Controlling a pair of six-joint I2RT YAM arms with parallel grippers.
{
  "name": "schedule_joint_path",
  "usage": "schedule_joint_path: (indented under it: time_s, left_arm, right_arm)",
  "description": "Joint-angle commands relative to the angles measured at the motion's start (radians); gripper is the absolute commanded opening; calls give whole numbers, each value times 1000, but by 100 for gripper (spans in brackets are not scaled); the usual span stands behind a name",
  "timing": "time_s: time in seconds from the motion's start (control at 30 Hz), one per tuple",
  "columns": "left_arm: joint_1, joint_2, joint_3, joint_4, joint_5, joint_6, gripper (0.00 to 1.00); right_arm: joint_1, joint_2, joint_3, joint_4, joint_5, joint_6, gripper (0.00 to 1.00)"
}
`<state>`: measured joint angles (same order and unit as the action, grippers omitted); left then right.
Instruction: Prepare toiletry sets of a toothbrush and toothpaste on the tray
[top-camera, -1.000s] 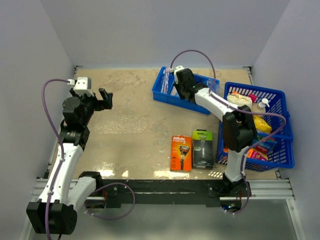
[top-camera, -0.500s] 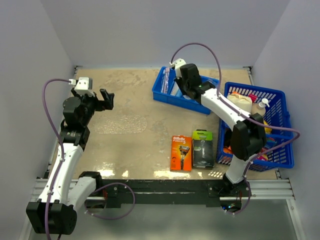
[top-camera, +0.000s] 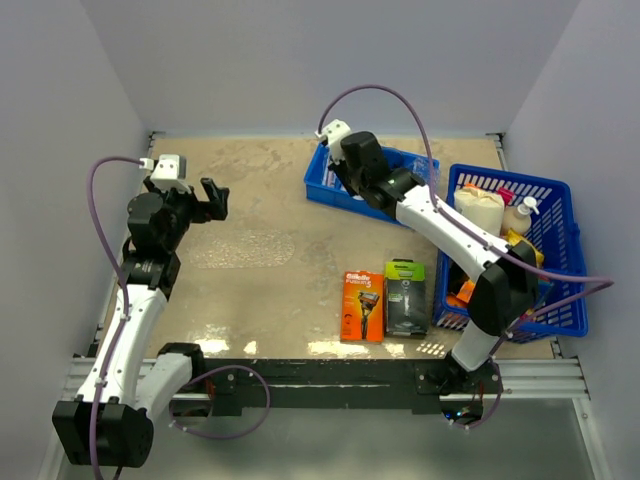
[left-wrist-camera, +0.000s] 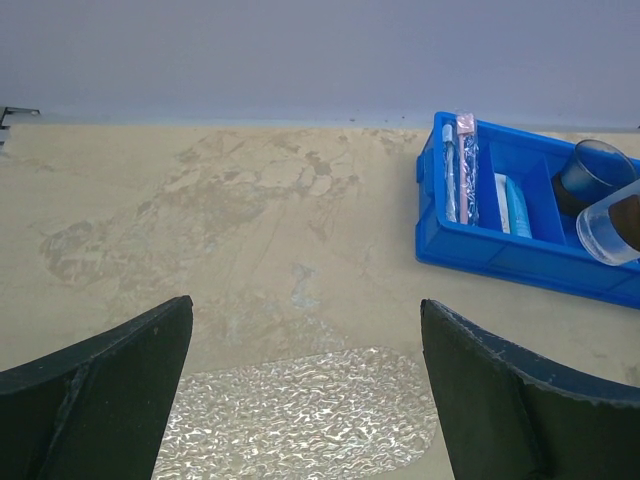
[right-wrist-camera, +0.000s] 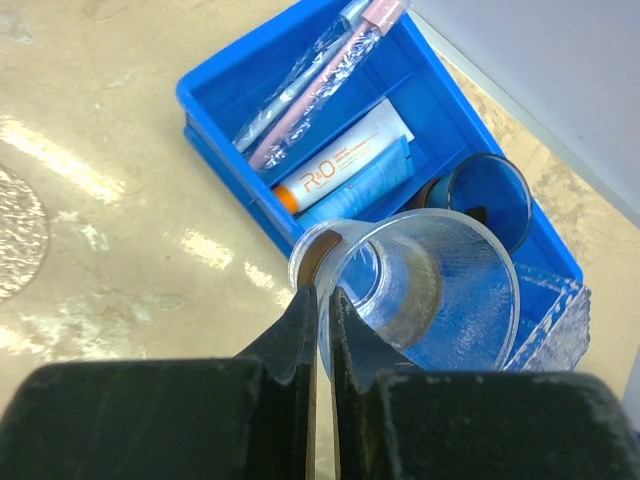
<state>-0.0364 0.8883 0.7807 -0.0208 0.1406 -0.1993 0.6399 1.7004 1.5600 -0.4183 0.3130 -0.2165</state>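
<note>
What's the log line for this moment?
left gripper: open, near tray | right gripper: shut on cup rim, over bin | toothbrushes, toothpaste: in bin

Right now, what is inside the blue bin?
Two wrapped toothbrushes, a white toothpaste beside a blue pack, and one clear cup lie inside the blue bin. The held cup in the right gripper hides part of the bin's floor.

Top view looks down from behind; both wrist views, lower and closer, share the blue bin (left-wrist-camera: 520, 262).
</note>
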Motion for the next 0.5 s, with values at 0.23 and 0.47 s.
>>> schedule_joint_path:
  time_s: [0.23, 0.47]
  left_arm:
    - [-11, 8, 22, 22, -47, -25, 100]
    - [-20, 14, 45, -66, -228, -25, 100]
  right_arm:
    - [208, -18, 163, -82, 201, 262, 0]
    - [316, 106, 201, -54, 199, 420, 0]
